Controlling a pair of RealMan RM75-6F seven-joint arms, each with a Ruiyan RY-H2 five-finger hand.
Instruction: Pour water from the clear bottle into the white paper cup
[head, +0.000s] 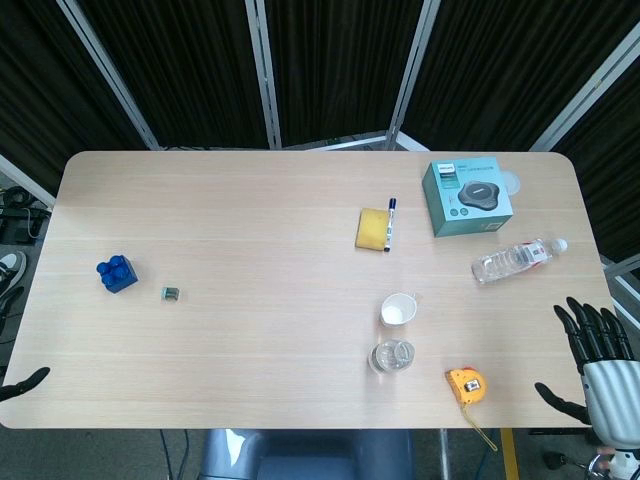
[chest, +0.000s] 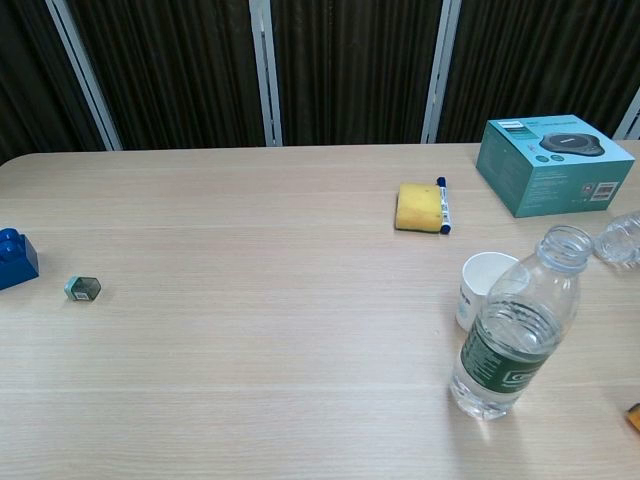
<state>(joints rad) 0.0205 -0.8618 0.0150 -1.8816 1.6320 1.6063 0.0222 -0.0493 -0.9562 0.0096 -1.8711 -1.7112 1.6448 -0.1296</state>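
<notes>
Head view shows me the light wooden counter (head: 250, 300) from above, with the uncapped clear plastic bottle (head: 391, 356) standing upright near the front edge, right of centre, and the white paper cup (head: 398, 310) just beyond it, also upright and mouth up. From the chest view I can see the bottle (chest: 513, 340) is roughly half full, with a dark green label, and the cup (chest: 484, 288) sits just behind and left of it, close but whether they touch I cannot tell. My right hand (head: 596, 350) hangs off the near right corner of the counter, fingers spread wide and holding nothing, well apart from the bottle. Of my left hand (head: 24, 384) only dark fingertips show at the near left edge, so I cannot tell how it is set. A second clear bottle (head: 515, 260) lies on its side at far right, near a teal cardboard box (head: 466, 197).
</notes>
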